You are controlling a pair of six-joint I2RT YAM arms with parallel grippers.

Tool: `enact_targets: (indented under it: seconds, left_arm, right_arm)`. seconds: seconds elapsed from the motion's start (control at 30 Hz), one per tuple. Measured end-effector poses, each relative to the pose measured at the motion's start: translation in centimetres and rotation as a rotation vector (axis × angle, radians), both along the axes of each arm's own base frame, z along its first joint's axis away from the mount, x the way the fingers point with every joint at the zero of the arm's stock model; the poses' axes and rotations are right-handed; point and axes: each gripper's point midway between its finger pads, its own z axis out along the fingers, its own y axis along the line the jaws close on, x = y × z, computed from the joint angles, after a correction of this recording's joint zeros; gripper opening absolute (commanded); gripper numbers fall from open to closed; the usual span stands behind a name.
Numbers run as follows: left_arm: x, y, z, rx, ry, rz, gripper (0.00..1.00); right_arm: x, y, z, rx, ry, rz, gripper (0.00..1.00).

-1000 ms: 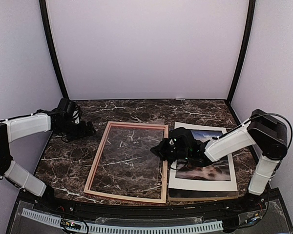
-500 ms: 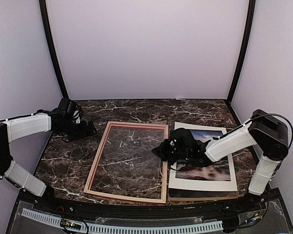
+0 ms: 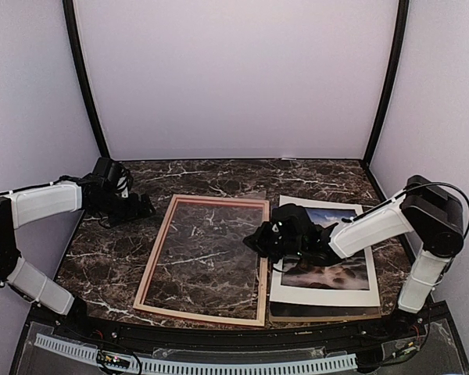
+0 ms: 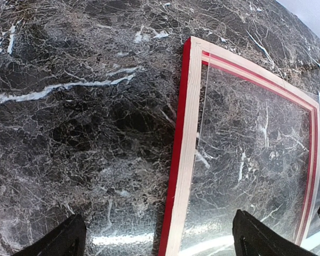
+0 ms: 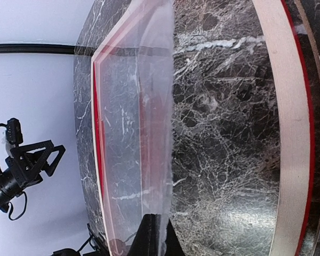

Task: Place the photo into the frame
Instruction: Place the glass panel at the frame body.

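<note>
I'm hovering my left gripper (image 4: 160,241), fingers spread wide, left of the frame (image 4: 184,160); my right gripper (image 5: 152,234) is pinching the clear sheet (image 5: 133,133), beside the photo (image 3: 336,273).

Frame (image 3: 155,254): thin-railed rectangle, pale wood back up, red at edges, lying flat mid-scene. Photo (image 3: 336,273): waterfall landscape print, flat, just beside frame, at its 3 o'clock
</note>
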Motion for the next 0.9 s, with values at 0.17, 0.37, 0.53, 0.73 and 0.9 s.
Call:
enact_targets:
  seconds: [0.17, 0.37, 0.53, 0.73, 0.9]
  left_arm:
    - [0.0, 0.0, 0.0, 0.0, 0.0, 0.0, 0.98]
    - [0.0, 0.0, -0.3, 0.002, 0.006, 0.0, 0.99]
    - [-0.4, -0.2, -1.4, 0.007, 0.034, -0.007, 0.98]
    - [-0.6, -0.6, -1.9, 0.006, 0.043, -0.019, 0.98]
    - [-0.9, -1.3, -2.8, 0.004, 0.067, -0.038, 0.98]
  right_arm:
    - [0.0, 0.7, 0.2, 0.009, -0.002, 0.02, 0.0]
    - [-0.2, 1.3, 0.1, 0.011, 0.003, 0.048, 0.0]
    - [-0.4, 1.4, -0.1, 0.011, 0.01, 0.057, 0.0]
    - [-0.4, 1.5, -0.3, 0.011, 0.014, 0.064, 0.0]
    - [-0.3, 1.8, -0.5, 0.01, 0.013, 0.069, 0.0]
